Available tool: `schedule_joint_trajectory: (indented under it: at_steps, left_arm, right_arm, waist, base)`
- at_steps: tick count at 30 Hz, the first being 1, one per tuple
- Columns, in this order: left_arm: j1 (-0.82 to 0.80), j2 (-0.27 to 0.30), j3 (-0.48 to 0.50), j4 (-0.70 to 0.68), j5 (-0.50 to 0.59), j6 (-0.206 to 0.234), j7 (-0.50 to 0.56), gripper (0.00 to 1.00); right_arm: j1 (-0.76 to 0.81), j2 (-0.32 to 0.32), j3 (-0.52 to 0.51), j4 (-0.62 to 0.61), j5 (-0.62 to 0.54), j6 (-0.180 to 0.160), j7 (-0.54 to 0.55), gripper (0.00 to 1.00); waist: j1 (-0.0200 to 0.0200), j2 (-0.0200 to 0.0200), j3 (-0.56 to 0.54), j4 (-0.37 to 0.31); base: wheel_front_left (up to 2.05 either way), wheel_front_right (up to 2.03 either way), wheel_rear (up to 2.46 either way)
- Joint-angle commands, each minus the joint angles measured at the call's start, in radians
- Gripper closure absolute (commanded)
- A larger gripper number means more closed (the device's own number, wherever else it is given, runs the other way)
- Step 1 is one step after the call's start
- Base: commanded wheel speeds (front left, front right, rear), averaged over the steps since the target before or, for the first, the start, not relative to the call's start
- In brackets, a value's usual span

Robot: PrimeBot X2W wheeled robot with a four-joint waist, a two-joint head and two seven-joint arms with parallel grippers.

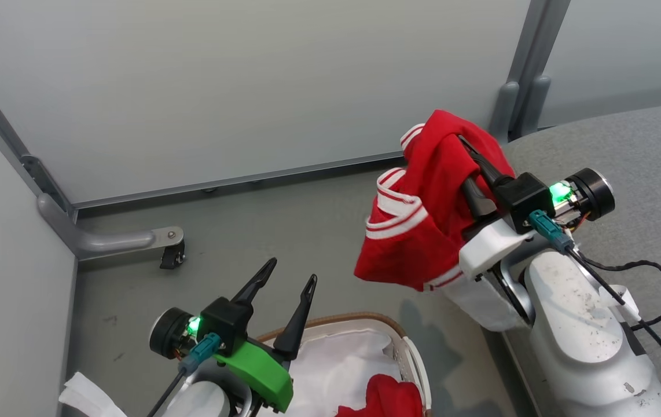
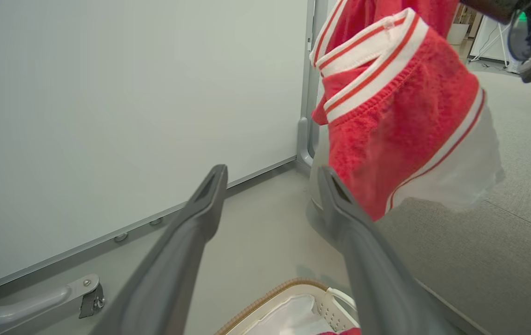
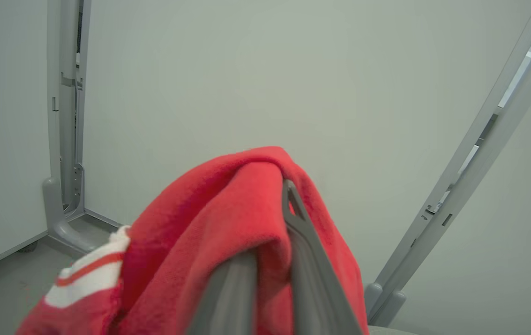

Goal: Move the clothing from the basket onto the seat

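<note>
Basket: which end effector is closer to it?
Left. The left end effector sits open directly above the basket; the right end effector, shut on the clothing, is raised off toward the seat.

The grey floor carries the basket at its near edge, with the seat standing near it on the right. At the far left corner stands a partition foot with a caster.
</note>
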Motion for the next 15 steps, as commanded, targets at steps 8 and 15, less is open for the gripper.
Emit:
schedule_joint_trajectory:
  at_steps: [8,15]
  left_arm:
    - [0.075,-0.058,0.080,-0.001,0.086,-0.040,0.000,0.00]
    - [0.101,-0.091,0.112,-0.008,0.131,-0.060,0.000,0.00]
  right_arm:
    - [0.039,-0.003,-0.027,-0.003,-0.011,-0.001,-0.002,1.00]
    - [0.037,-0.004,-0.036,0.002,-0.016,-0.001,-0.002,1.00]
  waist:
    - [0.0000,0.0000,-0.006,-0.011]
    - [0.0000,0.0000,0.002,-0.062]
  base:
    - [0.00,0.00,0.00]
    - [0.00,0.00,0.00]
